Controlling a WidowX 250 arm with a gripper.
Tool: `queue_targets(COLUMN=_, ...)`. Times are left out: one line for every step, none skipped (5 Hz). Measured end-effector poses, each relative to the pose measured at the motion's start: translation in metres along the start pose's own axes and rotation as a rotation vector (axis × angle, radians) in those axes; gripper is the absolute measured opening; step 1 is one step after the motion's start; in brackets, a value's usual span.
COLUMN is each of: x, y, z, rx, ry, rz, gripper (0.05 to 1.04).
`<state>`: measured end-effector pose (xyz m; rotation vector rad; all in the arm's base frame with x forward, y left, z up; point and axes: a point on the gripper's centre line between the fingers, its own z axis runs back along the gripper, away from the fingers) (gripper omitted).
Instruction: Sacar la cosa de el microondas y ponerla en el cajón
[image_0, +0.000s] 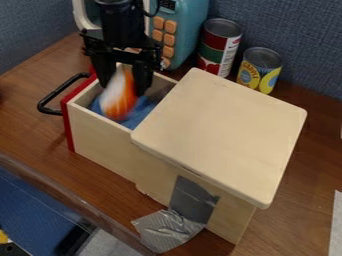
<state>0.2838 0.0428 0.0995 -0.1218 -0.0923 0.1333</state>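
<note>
1. Across the view, a brown wood-grain table (30, 130), backed by walls of blue-grey woven fabric (294, 25) meeting in a corner at the upper left.
2. Below the table's front edge, at lower left — a patch of deep blue (33, 215), with pale grey beside it.
3. At the right edge, a white strip (337, 225) flat on the wood.
4. Toward the back, a teal toy microwave (190, 30) with orange buttons; next to it, a red-and-green can (219, 47) and a shorter yellow can (260, 70), both upright.
5. In the middle, a pale wooden cabinet (224, 132), with silvery tape (167, 230) from its side down to the table.
6. Pulled out from it, a drawer (100, 142) with a red front, a black handle (57, 95) and blue cloth (140, 111) inside.
7. Over the drawer, the black gripper (121, 87), pointing down, fingers spread apart.
8. Between and below the fingertips, at the drawer's opening — a blurred orange-and-white object (119, 100); contact with the cloth impossible to tell.
</note>
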Motion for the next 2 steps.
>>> queue_targets(x=0.000, y=0.005, z=0.004, rx=0.030, ry=0.014, rz=-0.012, gripper=1.007)
queue_targets(x=0.004, y=0.017, z=0.017, rx=0.115, ry=0.034, rz=-0.042, gripper=1.001)
